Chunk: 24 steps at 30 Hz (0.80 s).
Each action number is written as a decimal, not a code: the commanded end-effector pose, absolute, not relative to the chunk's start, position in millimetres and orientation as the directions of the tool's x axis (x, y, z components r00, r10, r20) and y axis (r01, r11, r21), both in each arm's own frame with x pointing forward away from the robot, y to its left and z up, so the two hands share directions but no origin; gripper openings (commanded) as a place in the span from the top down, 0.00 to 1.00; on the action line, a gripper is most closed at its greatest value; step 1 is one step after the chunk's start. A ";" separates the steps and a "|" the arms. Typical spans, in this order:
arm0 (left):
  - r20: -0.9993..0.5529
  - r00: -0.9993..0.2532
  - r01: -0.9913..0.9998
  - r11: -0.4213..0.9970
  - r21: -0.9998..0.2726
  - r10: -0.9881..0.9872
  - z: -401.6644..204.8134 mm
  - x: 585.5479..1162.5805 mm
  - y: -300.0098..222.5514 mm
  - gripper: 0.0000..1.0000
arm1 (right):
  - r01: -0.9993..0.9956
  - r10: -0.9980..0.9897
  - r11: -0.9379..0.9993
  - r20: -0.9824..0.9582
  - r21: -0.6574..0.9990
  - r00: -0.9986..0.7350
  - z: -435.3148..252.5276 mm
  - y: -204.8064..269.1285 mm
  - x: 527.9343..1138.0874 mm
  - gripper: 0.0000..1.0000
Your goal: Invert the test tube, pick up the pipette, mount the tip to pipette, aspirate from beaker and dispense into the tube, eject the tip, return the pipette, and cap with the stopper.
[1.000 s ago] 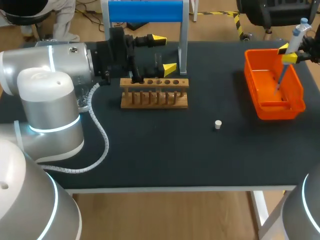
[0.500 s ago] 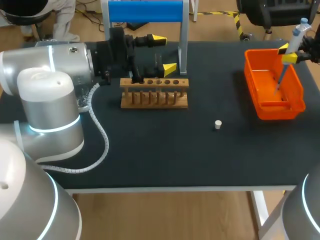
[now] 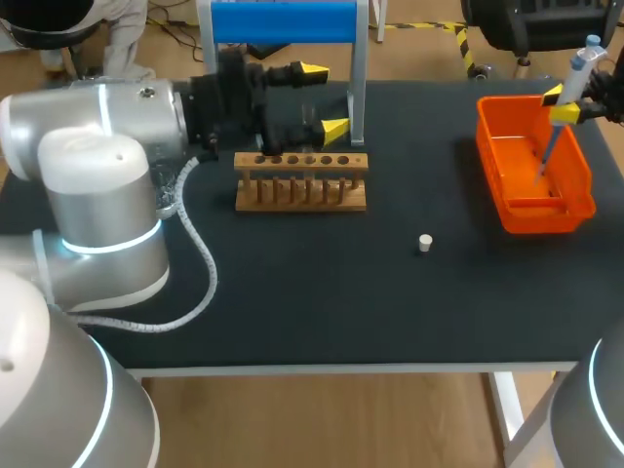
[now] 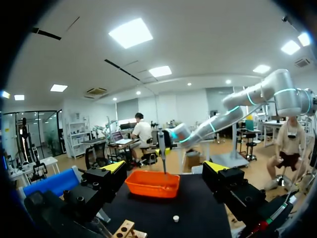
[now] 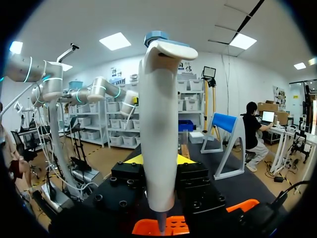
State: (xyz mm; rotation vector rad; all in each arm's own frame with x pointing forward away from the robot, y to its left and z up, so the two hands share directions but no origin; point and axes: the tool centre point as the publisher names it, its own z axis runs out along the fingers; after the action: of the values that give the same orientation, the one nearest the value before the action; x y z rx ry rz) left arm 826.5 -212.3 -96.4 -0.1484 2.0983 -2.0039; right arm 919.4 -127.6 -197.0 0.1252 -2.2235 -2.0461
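- Right gripper (image 3: 561,104), upper right of head view: clamped on pipette (image 3: 579,70), upright, lower end down inside orange bin (image 3: 531,213).
- Left gripper (image 3: 323,99), upper centre: fingers spread apart, just behind wooden rack (image 3: 300,185).
- Stopper (image 3: 425,242): on table (image 3: 292,292), right of centre.

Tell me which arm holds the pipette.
The right arm: its jaws grip the pipette above the orange bin. The left arm's jaws are open and empty by the rack.

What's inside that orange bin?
The thin lower end of the pipette, held by the right tool, hangs into it. The near wall of the orange bin hides part of its floor.
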 end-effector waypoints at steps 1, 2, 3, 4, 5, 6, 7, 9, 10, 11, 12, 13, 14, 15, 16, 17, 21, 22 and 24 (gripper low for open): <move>-0.071 -0.965 0.049 0.092 -0.995 -0.254 -90.4 842.4 -258.5 0.00 | 0.019 -0.145 0.085 0.031 0.996 -0.989 -196.9 -129.4 921.0 1.00; -0.063 -0.965 0.037 0.108 -0.993 -0.256 -90.1 843.2 -262.7 0.00 | 0.019 -0.145 0.085 0.031 0.996 -0.989 -196.9 -129.4 921.0 1.00; -0.060 -0.964 0.033 0.107 -0.994 -0.260 -89.2 844.3 -269.4 0.00 | 0.019 -0.145 0.085 0.031 0.996 -0.989 -196.9 -129.4 921.0 1.00; -0.053 -0.963 0.026 0.105 -0.994 -0.265 -88.1 845.3 -275.2 0.00 | 0.019 -0.145 0.085 0.031 0.996 -0.989 -196.9 -129.4 921.0 1.00; -0.044 -0.961 0.012 0.117 -0.993 -0.273 -87.5 846.8 -280.9 0.00 | 0.019 -0.145 0.085 0.031 0.996 -0.989 -196.9 -129.4 921.0 1.00; -0.042 -0.960 0.009 0.120 -0.993 -0.276 -86.7 848.3 -288.6 0.00 | 0.019 -0.145 0.085 0.031 0.996 -0.989 -196.9 -129.4 921.0 1.00; -0.042 -0.959 0.009 0.120 -0.993 -0.279 -85.8 849.8 -295.4 0.00 | 0.019 -0.145 0.085 0.031 0.996 -0.989 -196.9 -129.4 921.0 1.00; -0.035 -0.958 -0.002 0.128 -0.992 -0.285 -84.8 854.2 -308.3 0.00 | 0.019 -0.145 0.085 0.031 0.996 -0.989 -196.9 -129.4 921.0 1.00; -0.027 -0.958 -0.011 0.128 -0.992 -0.286 -84.6 857.3 -315.5 0.00 | 0.019 -0.145 0.085 0.031 0.996 -0.989 -196.9 -129.4 921.0 1.00; -0.023 -0.957 -0.015 0.129 -0.992 -0.289 -84.1 861.5 -324.3 0.00 | 0.019 -0.145 0.085 0.031 0.996 -0.989 -196.9 -129.4 921.0 1.00; -0.022 -0.957 -0.016 0.129 -0.992 -0.289 -83.3 864.5 -332.1 0.00 | 0.019 -0.145 0.085 0.031 0.996 -0.989 -196.9 -129.4 921.0 1.00; -0.018 -0.959 -0.021 0.134 -0.991 -0.283 -82.4 867.7 -340.4 0.00 | 0.019 -0.145 0.085 0.031 0.996 -0.989 -196.9 -129.4 921.0 1.00; -0.018 -0.959 -0.021 0.135 -0.991 -0.283 -81.7 869.8 -346.3 0.00 | 0.019 -0.145 0.085 0.031 0.996 -0.989 -196.9 -129.4 921.0 1.00; -0.018 -0.961 -0.019 0.132 -0.991 -0.278 -79.9 873.3 -356.3 0.00 | 0.019 -0.145 0.085 0.031 0.996 -0.989 -196.9 -129.4 921.0 1.00; -0.021 -0.962 -0.016 0.133 -0.991 -0.271 -78.8 876.0 -364.0 0.00 | 0.019 -0.145 0.085 0.031 0.996 -0.989 -196.9 -129.4 921.0 1.00; -0.020 -0.963 -0.017 0.136 -0.991 -0.269 -77.9 878.7 -372.1 0.00 | 0.019 -0.145 0.085 0.031 0.996 -0.989 -196.9 -129.4 921.0 1.00; -0.016 -0.968 -0.020 0.137 -0.990 -0.251 -75.7 887.5 -402.6 0.00 | 0.019 -0.145 0.085 0.031 0.996 -0.989 -196.9 -129.4 921.0 1.00; -0.015 -0.969 -0.019 0.135 -0.991 -0.249 -75.3 889.5 -410.0 0.00 | 0.019 -0.145 0.085 0.031 0.996 -0.989 -196.9 -129.4 921.0 1.00; -0.013 -0.973 -0.018 0.133 -0.991 -0.232 -74.5 893.3 -424.1 0.00 | 0.019 -0.145 0.085 0.031 0.996 -0.989 -196.9 -129.4 921.0 1.00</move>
State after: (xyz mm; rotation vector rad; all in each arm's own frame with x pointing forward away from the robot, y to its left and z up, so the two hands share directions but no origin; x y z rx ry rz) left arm 868.0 -342.3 -68.6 -0.2530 2.2232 -1.9570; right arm 919.4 -127.6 -197.0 0.1249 -2.2235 -2.0462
